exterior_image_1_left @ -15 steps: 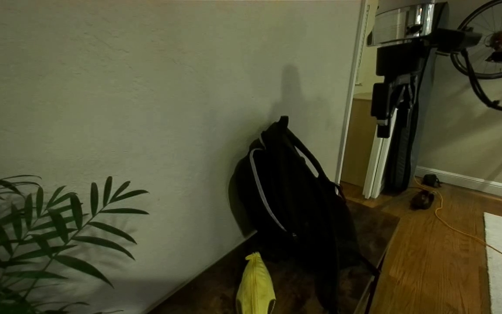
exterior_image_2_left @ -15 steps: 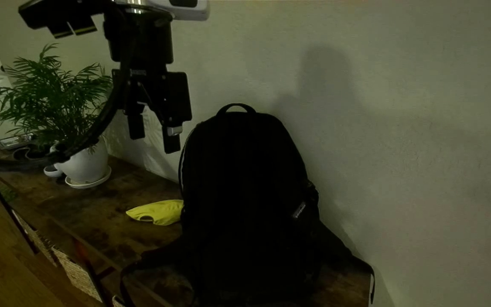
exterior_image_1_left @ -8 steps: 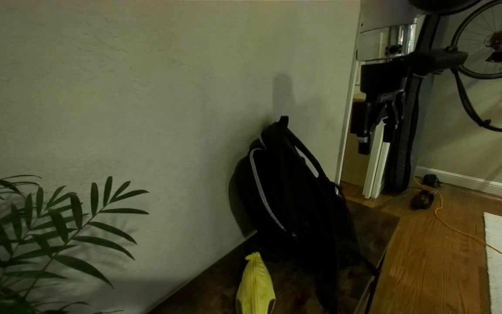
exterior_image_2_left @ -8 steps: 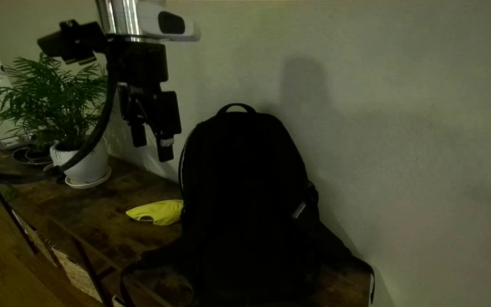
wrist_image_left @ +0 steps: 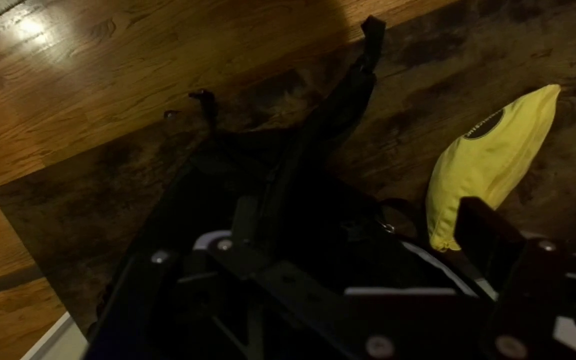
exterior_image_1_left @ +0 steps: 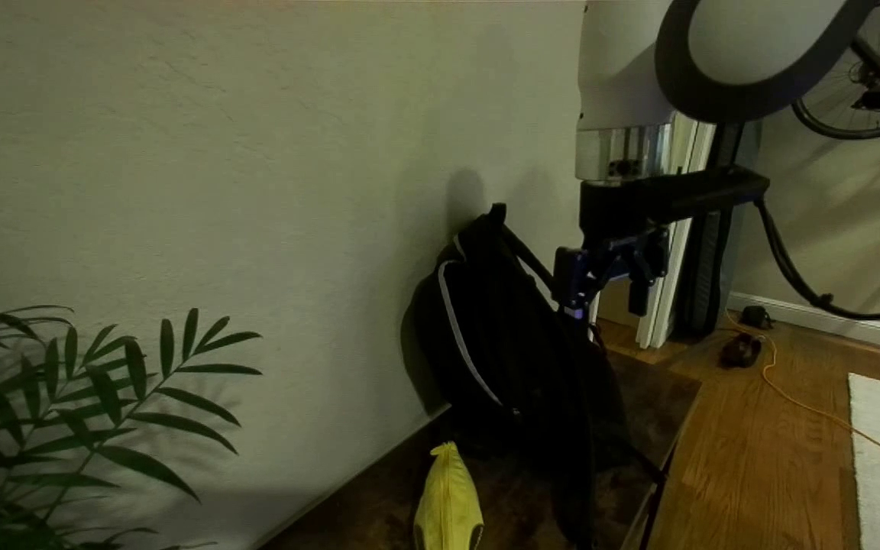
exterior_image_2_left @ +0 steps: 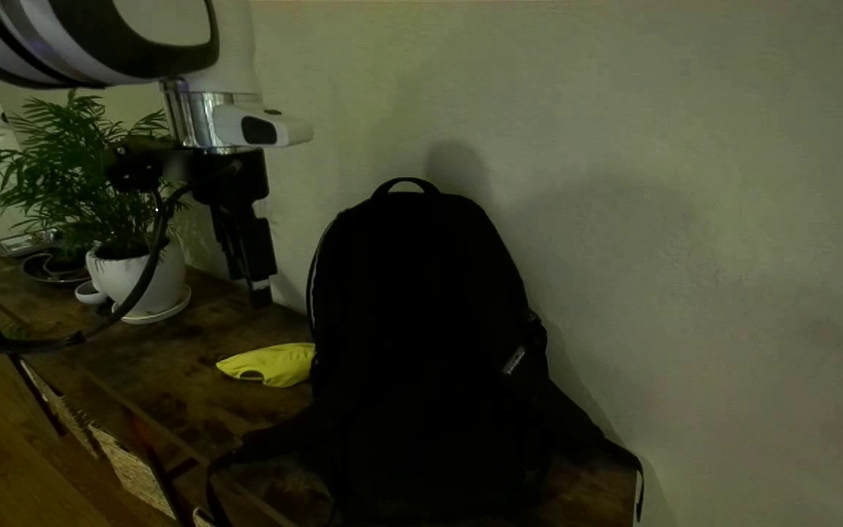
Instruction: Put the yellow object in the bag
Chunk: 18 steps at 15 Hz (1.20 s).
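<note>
Yellow object (wrist_image_left: 485, 165) lies beside the bag (exterior_image_2_left: 425, 344), contact unclear; gripper (exterior_image_1_left: 606, 307) hangs higher, jaws parted

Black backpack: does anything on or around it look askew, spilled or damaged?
Nothing looks spilled or damaged, though the backpack is too dark to inspect closely. Only its straps look askew, splayed to both sides, one reaching the edge of the table. The yellow object beside it seems ordinary.

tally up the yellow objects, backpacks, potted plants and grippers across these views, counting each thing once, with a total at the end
Yellow object: 1
Black backpack: 1
Potted plant: 1
Gripper: 1
Total: 4
</note>
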Each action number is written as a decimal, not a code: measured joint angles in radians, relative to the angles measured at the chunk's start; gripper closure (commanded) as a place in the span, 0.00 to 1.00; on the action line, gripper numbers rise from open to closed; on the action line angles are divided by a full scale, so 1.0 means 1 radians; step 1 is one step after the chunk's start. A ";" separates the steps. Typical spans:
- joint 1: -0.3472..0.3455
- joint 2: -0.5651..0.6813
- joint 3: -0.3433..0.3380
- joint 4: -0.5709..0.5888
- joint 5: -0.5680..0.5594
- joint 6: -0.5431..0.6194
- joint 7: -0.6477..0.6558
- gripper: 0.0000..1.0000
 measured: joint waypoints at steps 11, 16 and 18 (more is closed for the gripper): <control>0.024 0.069 -0.004 0.047 0.006 0.035 0.024 0.00; 0.023 0.114 -0.007 0.063 0.084 0.074 0.024 0.00; 0.023 0.158 -0.010 0.085 0.134 0.119 0.027 0.00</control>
